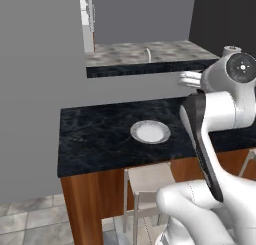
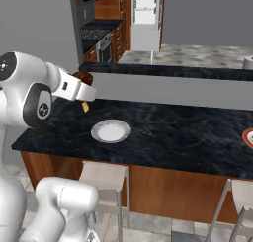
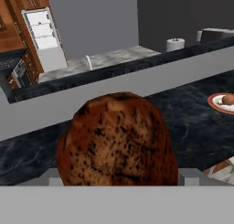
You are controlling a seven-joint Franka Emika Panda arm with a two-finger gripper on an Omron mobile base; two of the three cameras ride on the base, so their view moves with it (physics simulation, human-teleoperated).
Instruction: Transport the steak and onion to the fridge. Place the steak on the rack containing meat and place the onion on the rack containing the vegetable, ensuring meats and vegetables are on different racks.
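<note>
Empty white plate [image 1: 150, 132] on dark marble island counter [image 1: 95, 139], stool [image 1: 148, 181] tucked beneath

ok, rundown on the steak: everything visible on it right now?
The steak is a rounded lump, mottled red-brown with dark speckles, looking seared. In the hand view it sits right in front of the camera, its lower edge meeting the grey band. In the right base view it shows as a small dark piece at the gripper, lifted above the dark counter and clear of the white plate. The grip itself is hidden.
</note>
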